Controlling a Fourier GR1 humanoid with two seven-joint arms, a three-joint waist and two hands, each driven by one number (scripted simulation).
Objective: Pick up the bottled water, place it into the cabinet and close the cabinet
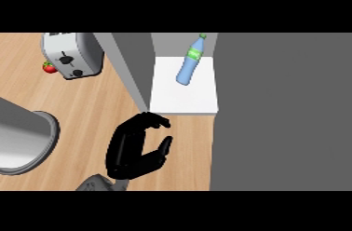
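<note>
Left hand (135, 148) over wooden counter (82, 113), fingers curled, thumb apart, nothing held, fingertips just in front of the cabinet's white shelf. Bottled water (190, 62) inside cabinet (184, 97), standing on white shelf. Toaster (72, 55) at far left, red fruit (50, 67) beside it.

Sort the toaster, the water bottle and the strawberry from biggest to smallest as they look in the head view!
1. Toaster, biggest, though cut off at the top.
2. Water bottle, inside the cabinet.
3. Strawberry, smallest, peeking out beside the toaster.
</note>
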